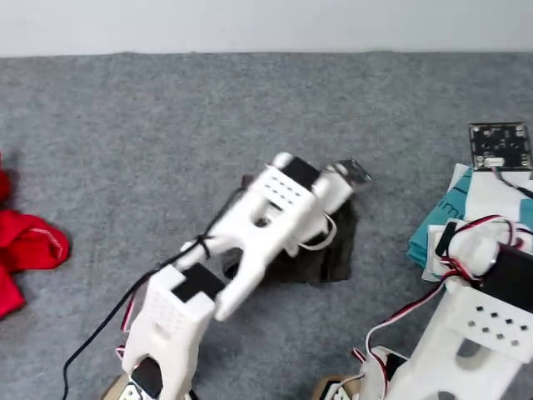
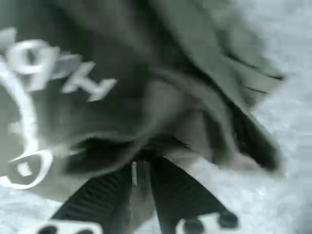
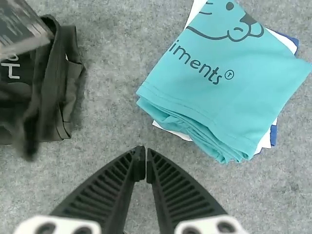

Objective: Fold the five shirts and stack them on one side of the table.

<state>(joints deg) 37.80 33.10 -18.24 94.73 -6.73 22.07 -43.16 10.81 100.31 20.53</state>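
Left gripper [image 2: 141, 168] pinching dark shirt [image 2: 161, 92], right gripper [image 3: 146, 156] closed empty beside teal shirt [image 3: 229, 83], red shirt [image 1: 25, 246] well apart

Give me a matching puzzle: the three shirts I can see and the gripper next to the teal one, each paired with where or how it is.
1 dark shirt
2 teal shirt
3 red shirt
4 right gripper

A far left of the table
B shut, empty, above bare table
C topmost on the folded pile
D mid-table, rumpled

Pairs: 1-D, 2-C, 3-A, 4-B
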